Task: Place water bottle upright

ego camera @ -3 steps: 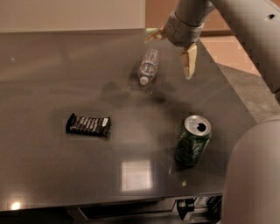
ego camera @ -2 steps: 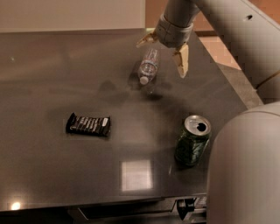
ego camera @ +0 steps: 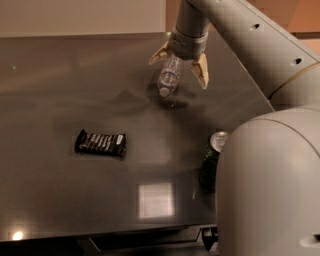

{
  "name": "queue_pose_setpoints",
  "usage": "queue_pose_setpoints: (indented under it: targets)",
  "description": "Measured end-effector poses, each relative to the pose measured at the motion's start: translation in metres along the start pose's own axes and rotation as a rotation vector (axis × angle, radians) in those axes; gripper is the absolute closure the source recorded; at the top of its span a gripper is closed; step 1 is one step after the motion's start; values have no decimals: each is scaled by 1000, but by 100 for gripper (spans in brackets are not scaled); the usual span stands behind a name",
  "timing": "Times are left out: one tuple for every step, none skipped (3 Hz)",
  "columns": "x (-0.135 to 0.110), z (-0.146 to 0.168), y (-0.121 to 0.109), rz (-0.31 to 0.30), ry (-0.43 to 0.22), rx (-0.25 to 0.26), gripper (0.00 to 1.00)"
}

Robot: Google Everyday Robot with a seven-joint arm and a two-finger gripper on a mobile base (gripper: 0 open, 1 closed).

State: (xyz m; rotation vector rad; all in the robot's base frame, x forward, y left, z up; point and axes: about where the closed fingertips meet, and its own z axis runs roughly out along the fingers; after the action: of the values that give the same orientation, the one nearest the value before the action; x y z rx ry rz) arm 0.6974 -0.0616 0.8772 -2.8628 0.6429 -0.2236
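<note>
arm housing (ego camera: 270, 190): big pale grey shell, nearest thing, fills bottom right, blocks the table's near right corner
table (ego camera: 60, 200): dark glossy top, near edge along the bottom
glare patch (ego camera: 156, 200): pale square reflection on the top near the front; small bright spot at the front left corner
soda can (ego camera: 214, 157): green, silver top, upright, near right; right side hidden behind the arm housing
snack bar (ego camera: 100, 143): dark wrapper, flat on the table, left of centre, well apart from can and bottle
water bottle (ego camera: 167, 82): clear, ribbed, lying on its side toward the far side of the table, right of centre; not upright
cap (ego camera: 163, 92): whitish, on the bottle end that points toward the camera; other end tucked under the wrist
gripper (ego camera: 178, 73): right over the bottle's far half, pointing down at the table
fingers (ego camera: 201, 70): tan, spread wide, one on each side of the bottle, straddling it, not clamped; contact with the bottle: cannot tell
forearm (ego camera: 250, 40): pale grey, runs from the gripper up and right, then down the right edge
wall (ego camera: 75, 15): light, beyond the far table edge
</note>
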Motion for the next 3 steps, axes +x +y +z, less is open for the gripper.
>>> queue_pose_setpoints:
  targets:
    - [1,13,-2,-75,-10,-22,0]
    - [1,24,-6,-139,-10,-35,0]
    - [2,32,-13,-185,-4,-53,0]
